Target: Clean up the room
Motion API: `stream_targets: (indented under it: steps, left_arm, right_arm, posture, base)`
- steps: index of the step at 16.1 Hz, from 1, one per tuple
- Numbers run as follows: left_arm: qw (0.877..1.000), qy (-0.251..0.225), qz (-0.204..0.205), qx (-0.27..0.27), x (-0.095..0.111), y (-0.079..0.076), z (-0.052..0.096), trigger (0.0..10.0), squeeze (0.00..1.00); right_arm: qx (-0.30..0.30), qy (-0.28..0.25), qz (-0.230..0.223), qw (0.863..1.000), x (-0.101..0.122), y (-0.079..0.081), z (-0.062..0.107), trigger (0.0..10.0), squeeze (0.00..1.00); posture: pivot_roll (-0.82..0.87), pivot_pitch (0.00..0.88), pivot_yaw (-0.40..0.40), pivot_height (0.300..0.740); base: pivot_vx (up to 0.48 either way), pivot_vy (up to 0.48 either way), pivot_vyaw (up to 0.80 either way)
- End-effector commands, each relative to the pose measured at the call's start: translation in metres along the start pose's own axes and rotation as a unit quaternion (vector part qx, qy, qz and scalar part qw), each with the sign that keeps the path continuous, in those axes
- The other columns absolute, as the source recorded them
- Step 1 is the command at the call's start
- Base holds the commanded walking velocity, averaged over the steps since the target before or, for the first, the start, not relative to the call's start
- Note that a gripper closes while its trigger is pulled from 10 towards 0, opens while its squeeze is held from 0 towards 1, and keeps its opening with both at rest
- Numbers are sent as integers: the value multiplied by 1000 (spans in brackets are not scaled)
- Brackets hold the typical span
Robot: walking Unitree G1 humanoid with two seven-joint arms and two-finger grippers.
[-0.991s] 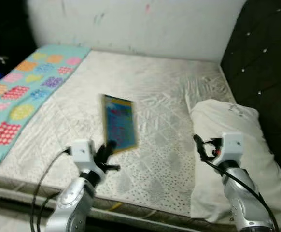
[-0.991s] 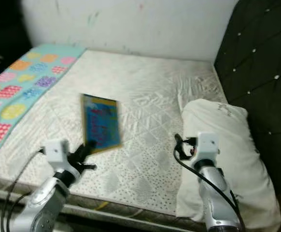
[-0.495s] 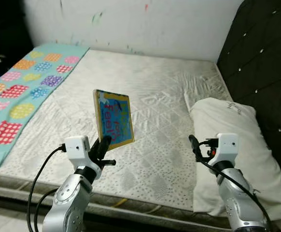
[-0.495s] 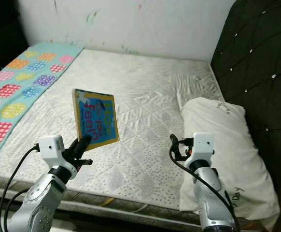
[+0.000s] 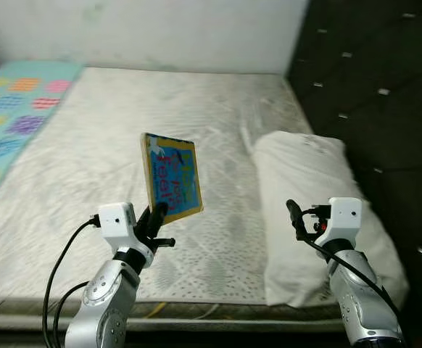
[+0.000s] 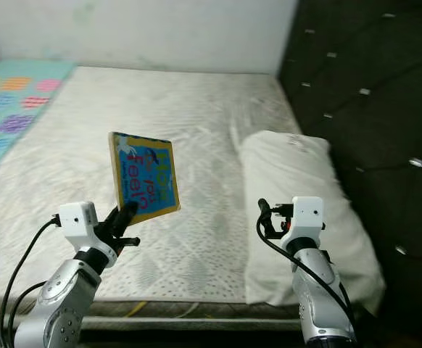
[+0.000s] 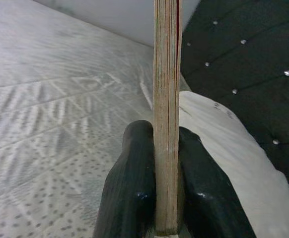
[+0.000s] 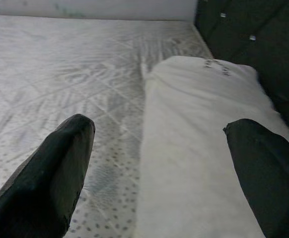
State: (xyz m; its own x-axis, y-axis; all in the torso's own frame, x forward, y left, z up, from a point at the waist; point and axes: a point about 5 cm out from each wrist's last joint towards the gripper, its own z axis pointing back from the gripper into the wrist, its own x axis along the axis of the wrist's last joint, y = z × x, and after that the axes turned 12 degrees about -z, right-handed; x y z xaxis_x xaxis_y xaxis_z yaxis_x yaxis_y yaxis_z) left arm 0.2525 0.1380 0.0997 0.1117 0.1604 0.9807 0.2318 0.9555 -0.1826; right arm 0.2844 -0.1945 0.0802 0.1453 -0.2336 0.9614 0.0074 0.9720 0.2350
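Observation:
A blue children's book point(image 5: 171, 175) with a yellow border and red lettering is held upright in the air above the near part of the mattress. My left gripper point(image 5: 156, 216) is shut on its lower edge. In the left wrist view the book's edge point(image 7: 167, 114) stands between the two black fingers point(image 7: 129, 188). My right gripper point(image 5: 296, 216) hovers open over the near end of a white pillow point(image 5: 305, 196). Its fingers point(image 8: 55, 173) are spread wide with nothing between them.
A bare white mattress point(image 5: 88, 145) stretches ahead to a pale wall. A teal blanket with coloured patches point(image 5: 15, 94) lies at its far left. A dark tufted headboard point(image 5: 370, 94) rises on the right, with the pillow against it.
The camera has swung to the right, so the blanket has slid towards the left edge and more headboard shows. The book, held up in my left gripper one second ago, is still lifted.

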Motion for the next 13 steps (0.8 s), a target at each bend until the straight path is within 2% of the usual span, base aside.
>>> stream_targets:
  steps: [1,10,13]
  left_arm:
    - [1000,-19,-4,-3,8,-1,-3,10000,0]
    - [1000,-22,-5,7,7,-3,-5,10000,0]
    - [999,-19,-13,29,7,2,-5,10000,0]
  right_arm:
    - [-4,4,0,1000,0,-2,-1,10000,0]
    - [-16,0,7,1000,1,-6,-2,10000,0]
    - [-20,-6,8,1000,4,-8,-3,10000,0]
  posture:
    - [-70,0,-32,740]
    - [-69,0,-32,740]
    - [-72,0,-27,740]
  base:
    - [0,0,-800]
    - [0,0,-800]
    - [0,0,-800]
